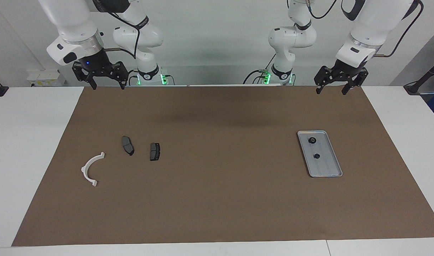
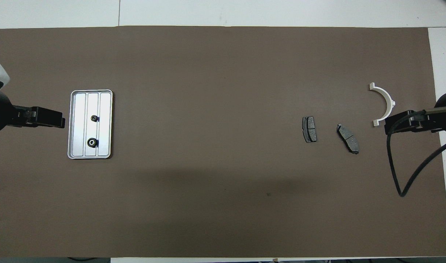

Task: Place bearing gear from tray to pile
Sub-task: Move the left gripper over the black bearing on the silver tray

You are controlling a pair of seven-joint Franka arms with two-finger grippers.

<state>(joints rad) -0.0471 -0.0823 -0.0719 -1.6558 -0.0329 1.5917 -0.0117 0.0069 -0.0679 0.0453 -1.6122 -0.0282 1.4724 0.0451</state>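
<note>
The silver ribbed tray [image 1: 329, 169] lies on the brown mat toward the left arm's end; it also shows in the overhead view [image 2: 106, 109]. Two small black bearing gears sit in it, one [image 1: 312, 140] [image 2: 92, 142] nearer to the robots than the other [image 1: 316, 156] [image 2: 94, 118]. The pile lies toward the right arm's end: a white half-ring bracket [image 1: 92, 169] [image 2: 385, 104] and two dark grey pads [image 1: 127, 145] [image 1: 155, 151]. My left gripper [image 1: 331, 90] [image 2: 60, 122] hangs open and empty, raised near the tray. My right gripper [image 1: 108, 86] [image 2: 389, 126] is likewise open, empty and raised.
The brown mat [image 1: 217, 199] covers most of the white table [image 1: 25, 142]. A black cable [image 2: 402, 182] hangs from the right arm over the mat near the pile.
</note>
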